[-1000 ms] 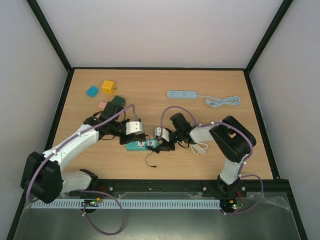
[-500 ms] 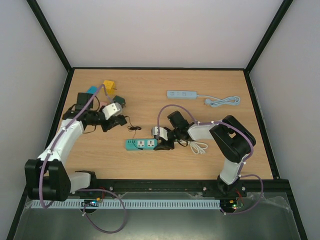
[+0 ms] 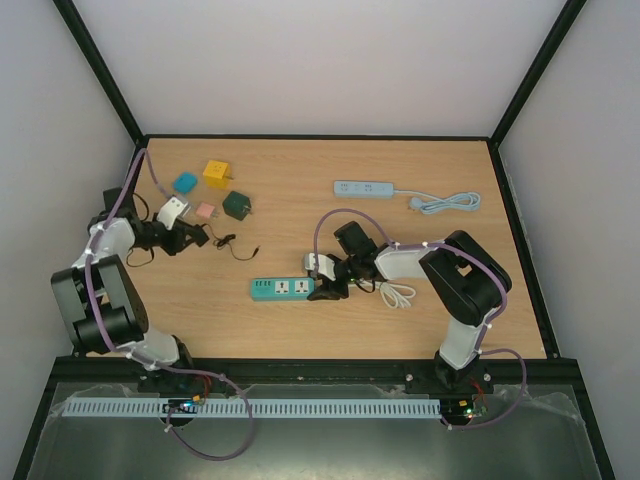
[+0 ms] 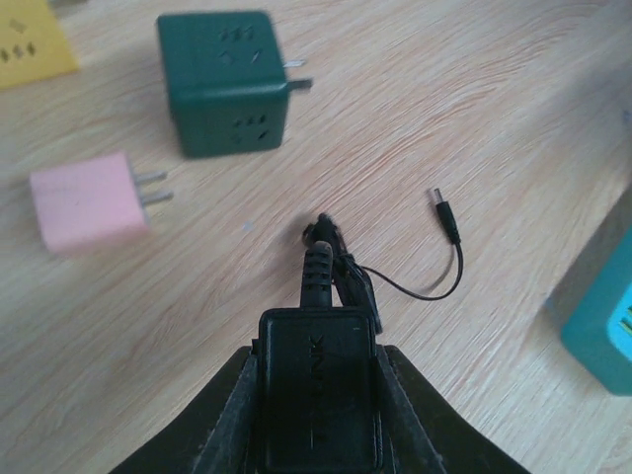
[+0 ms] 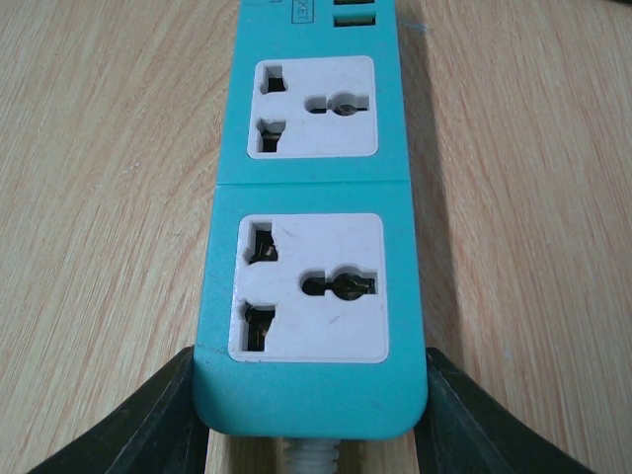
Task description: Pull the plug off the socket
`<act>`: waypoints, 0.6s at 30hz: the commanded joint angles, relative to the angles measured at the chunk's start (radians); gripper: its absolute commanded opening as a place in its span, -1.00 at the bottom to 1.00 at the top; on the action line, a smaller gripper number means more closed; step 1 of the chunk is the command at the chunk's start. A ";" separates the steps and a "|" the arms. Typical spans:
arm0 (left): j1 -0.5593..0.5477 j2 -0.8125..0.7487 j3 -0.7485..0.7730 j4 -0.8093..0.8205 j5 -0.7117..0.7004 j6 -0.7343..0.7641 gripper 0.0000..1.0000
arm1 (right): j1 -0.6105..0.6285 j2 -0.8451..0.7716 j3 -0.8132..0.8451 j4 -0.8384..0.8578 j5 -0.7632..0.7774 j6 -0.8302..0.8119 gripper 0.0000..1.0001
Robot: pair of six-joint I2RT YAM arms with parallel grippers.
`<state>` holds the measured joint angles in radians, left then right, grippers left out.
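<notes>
Pinching the plug (image 4: 316, 387), left jaws face green cube (image 4: 225, 84), pink adapter (image 4: 84, 200) (right jaws clamp socket strip (image 5: 311, 183)).

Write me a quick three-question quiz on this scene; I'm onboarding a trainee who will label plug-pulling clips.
1. True or false: a plug sits in the teal power strip.
2. The black adapter is: A) lying loose, B) held in the left gripper, C) plugged into the strip.
3. Which gripper clamps the strip's end?
Key: 1 false; 2 B; 3 the right gripper.
</notes>
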<state>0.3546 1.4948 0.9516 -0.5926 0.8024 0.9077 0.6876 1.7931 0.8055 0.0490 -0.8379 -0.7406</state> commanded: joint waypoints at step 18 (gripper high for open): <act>0.144 0.316 0.115 0.069 -0.005 -0.165 -0.17 | 0.003 0.024 0.021 -0.135 0.088 -0.014 -0.43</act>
<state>0.4877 1.7958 1.0489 -0.5735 0.8066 0.8097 0.6876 1.7935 0.8246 0.0109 -0.8253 -0.7460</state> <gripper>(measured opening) 0.351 0.468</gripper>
